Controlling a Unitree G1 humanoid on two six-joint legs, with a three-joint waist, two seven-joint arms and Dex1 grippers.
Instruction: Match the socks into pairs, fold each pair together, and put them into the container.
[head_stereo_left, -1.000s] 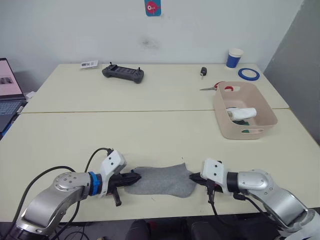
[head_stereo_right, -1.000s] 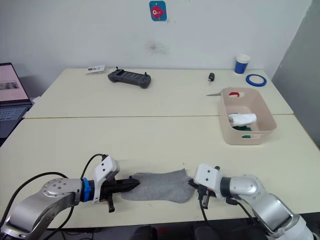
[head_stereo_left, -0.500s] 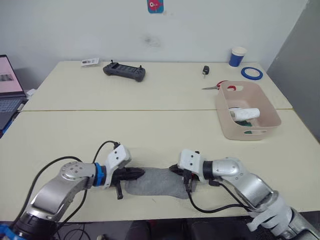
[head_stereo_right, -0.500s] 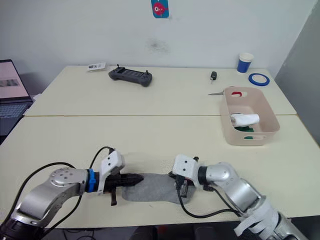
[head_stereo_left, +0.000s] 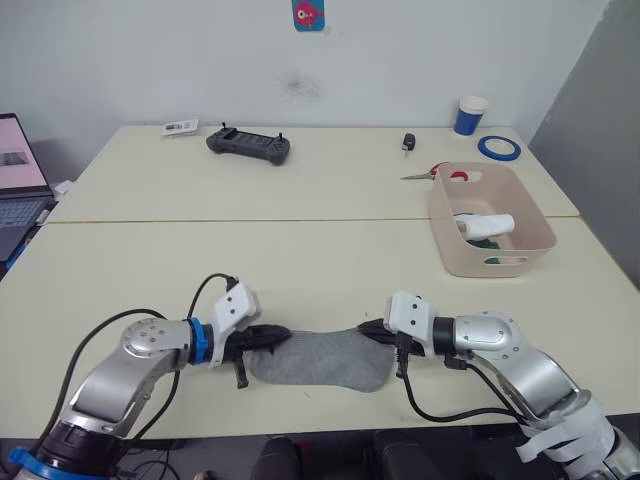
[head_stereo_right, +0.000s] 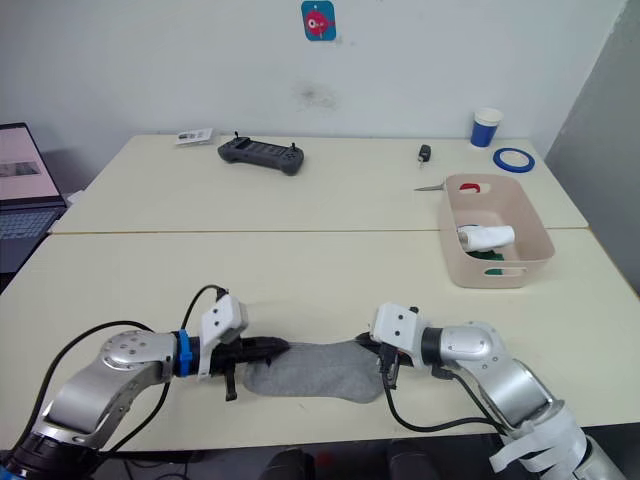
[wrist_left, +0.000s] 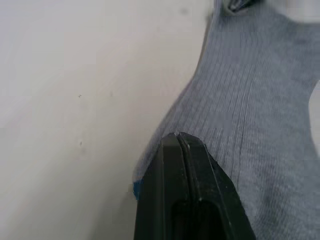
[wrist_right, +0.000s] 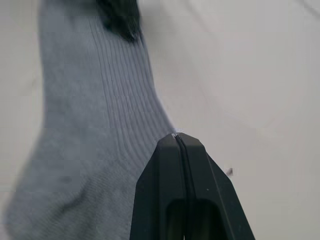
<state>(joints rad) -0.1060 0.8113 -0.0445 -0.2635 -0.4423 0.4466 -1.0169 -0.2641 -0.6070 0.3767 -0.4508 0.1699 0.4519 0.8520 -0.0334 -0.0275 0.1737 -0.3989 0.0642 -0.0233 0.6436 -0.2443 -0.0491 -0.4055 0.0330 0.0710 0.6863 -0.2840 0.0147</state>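
Note:
A grey sock lies flat near the table's front edge, with my two grippers over its ends. My left gripper is shut over its left end, and the left wrist view shows the closed fingertips over the ribbed fabric. At the sock's right end my right gripper is also shut and empty over the edge, with its fingertips closed. The pink-beige container stands at the right and holds a rolled white sock on top of something dark green.
At the back of the table lie a black controller, a white card, a car key, scissors, a blue tape roll and a paper cup. A laptop sits at the far left.
My right gripper moved slightly left and up, and the sock is still flat. The left gripper stayed over the left end.

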